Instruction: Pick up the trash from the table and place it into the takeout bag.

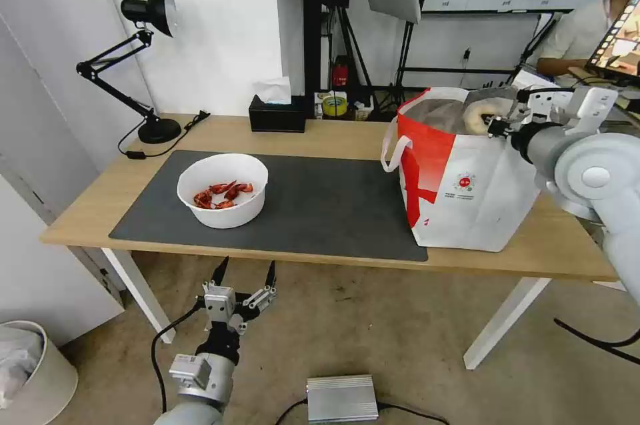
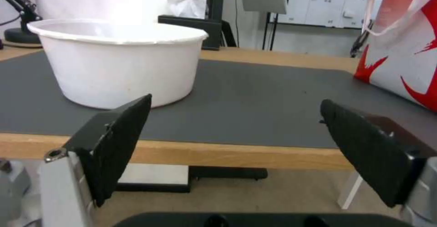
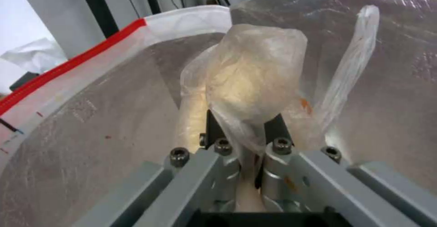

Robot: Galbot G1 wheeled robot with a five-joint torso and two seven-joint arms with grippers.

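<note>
A white round bowl (image 1: 223,189) with red crayfish shells sits on the dark grey mat (image 1: 320,205) of the table (image 1: 87,211); its side (image 2: 121,66) faces the left wrist view. My left gripper (image 1: 244,275) is held open in front of the table's front edge, short of the bowl, with nothing between its fingers (image 2: 118,141). At the table's right end stands the white and red takeout bag (image 1: 467,185). My right gripper (image 1: 492,125) is over the bag's open top, shut on a clear-plastic pale bundle (image 3: 252,80) that hangs above the foil lining (image 3: 91,145).
A black tissue box (image 1: 277,115) and a black desk lamp (image 1: 150,65) stand along the table's back edge. A silver box (image 1: 342,398) with cables lies on the floor in front. A pale bin (image 1: 30,371) stands at lower left.
</note>
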